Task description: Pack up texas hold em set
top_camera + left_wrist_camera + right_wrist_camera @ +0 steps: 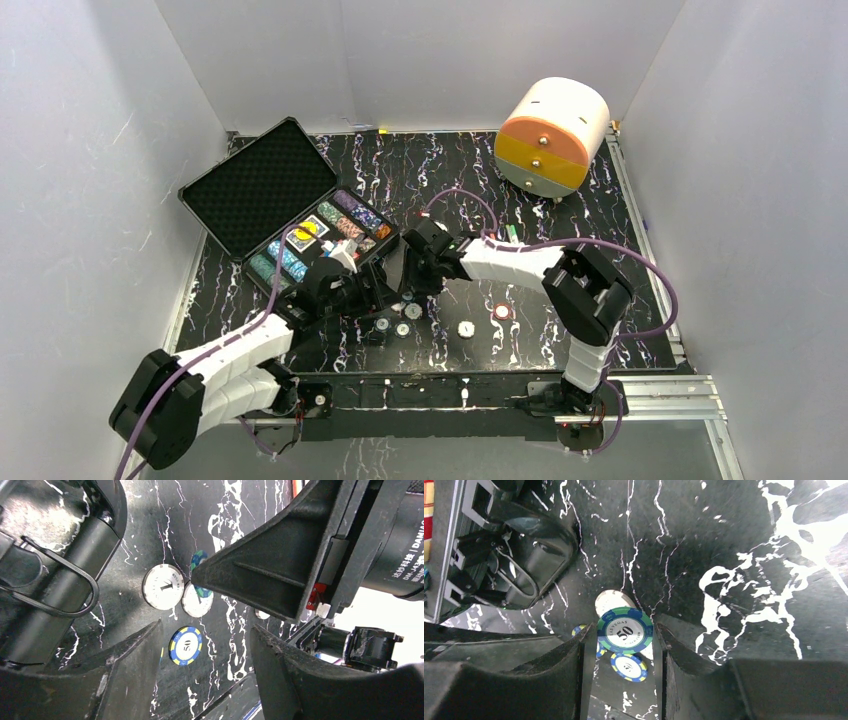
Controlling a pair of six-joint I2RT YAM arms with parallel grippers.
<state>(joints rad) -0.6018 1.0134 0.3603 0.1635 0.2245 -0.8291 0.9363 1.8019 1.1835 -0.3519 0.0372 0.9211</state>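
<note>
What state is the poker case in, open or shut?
Open. The black case has its foam-lined lid swung back, leaving the rows of chips in the compartments exposed.

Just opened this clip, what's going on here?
Two arms are packing a poker set. The right gripper has its jaws shut on a green-and-white 50 chip, held over other loose chips. The left gripper has its jaws open and empty above the table. The black case sits open at the back left, with chips already in its compartments.
</note>
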